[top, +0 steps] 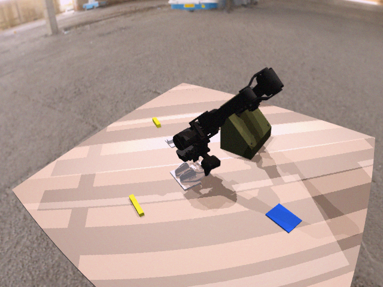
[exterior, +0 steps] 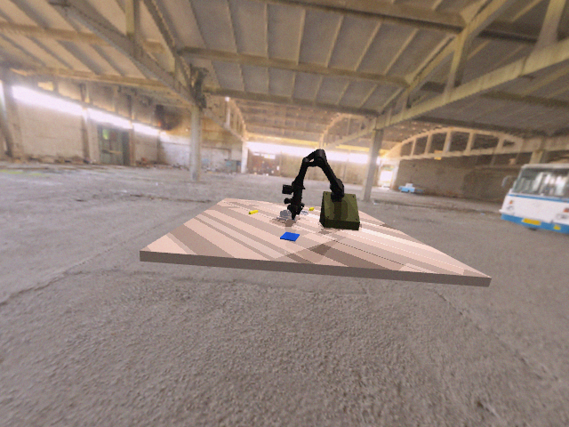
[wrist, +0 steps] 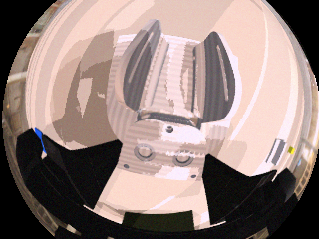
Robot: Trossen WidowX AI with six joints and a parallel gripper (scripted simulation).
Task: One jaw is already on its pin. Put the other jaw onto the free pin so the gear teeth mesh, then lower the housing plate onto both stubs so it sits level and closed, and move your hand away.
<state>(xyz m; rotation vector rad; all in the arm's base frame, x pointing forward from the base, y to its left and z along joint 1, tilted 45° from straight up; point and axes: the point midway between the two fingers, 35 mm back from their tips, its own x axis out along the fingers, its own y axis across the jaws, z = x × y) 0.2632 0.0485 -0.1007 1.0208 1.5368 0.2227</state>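
A pale pink and brown striped flat table board (top: 108, 241) (exterior: 215, 248) carries the things. A flat blue rectangle (top: 283, 217) (exterior: 290, 236) lies on it, well apart from a long thin yellow bar (top: 136, 205) (exterior: 252, 212). A short yellow bar (top: 156, 122) (exterior: 311, 209) and a dark green block with sloping sides (top: 244, 133) (exterior: 340, 211) sit there too.

And here's the pale two-jaw assembly (top: 186, 175) (exterior: 284, 213) (wrist: 169, 141), low over the striped top, its grey curved jaws upright and apart, two rings side by side behind them; tooth mesh unclear.
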